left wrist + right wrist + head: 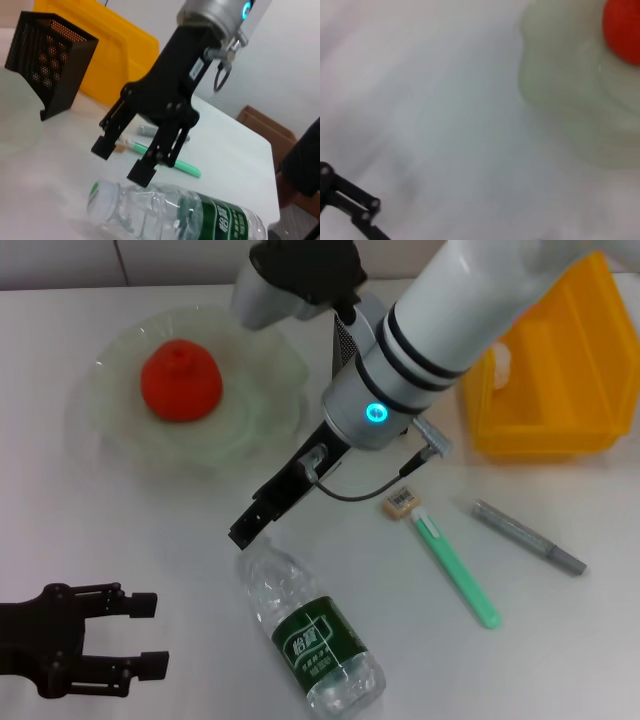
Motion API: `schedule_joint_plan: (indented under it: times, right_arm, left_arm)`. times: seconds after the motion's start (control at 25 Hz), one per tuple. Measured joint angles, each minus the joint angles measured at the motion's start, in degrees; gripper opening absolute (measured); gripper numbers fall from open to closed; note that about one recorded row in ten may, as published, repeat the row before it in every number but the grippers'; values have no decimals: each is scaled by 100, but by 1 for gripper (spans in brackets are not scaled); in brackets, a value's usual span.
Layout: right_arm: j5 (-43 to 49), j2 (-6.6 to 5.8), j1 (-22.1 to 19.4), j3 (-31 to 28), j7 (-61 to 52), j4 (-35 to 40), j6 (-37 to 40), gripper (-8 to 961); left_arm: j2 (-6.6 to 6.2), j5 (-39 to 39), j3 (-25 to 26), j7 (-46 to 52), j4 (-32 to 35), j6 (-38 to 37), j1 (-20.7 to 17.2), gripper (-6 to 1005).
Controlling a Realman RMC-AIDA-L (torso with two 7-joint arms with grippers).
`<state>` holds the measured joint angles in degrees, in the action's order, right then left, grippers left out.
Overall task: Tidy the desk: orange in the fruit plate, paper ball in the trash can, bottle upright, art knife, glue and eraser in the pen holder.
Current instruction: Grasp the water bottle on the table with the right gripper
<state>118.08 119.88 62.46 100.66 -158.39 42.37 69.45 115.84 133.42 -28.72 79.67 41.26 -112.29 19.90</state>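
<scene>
White desk (pixel 150 530), right tool (pixel 122 161) (open) above bottle (pixel 315 635)

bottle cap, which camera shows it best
The left wrist view: the bottle lies on its side with its white-and-green cap facing the camera, just below the open right gripper. The head view shows the bottle whole, its cap end beside the fingers. The right wrist view misses it.

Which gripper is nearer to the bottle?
The right. The right gripper hangs open just above the cap end of the lying bottle. The left gripper is open too, farther off at the table's near edge on the robot's left.
</scene>
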Motion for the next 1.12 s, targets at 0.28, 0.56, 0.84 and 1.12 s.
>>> schedule_joint_plan:
  times: [0.28, 0.56, 0.84, 1.12]
  right_arm:
    - [-375, 0, -110, 500, -34, -50, -499, 799]
    - [-458, 0, -123, 726, -71, -92, -713, 796]
    - [-904, 0, -71, 1247, -97, -228, -997, 794]
    - [-1039, 0, -79, 1540, -136, -287, -1202, 791]
  left_arm:
    - [-31, 13, -4, -13, -41, 0, 24, 830]
    - [-49, 54, -51, -60, -41, 21, 29, 830]
    - [-38, 60, -55, -77, -39, 61, 8, 830]
    - [-24, 62, -55, -85, -39, 67, 8, 831]
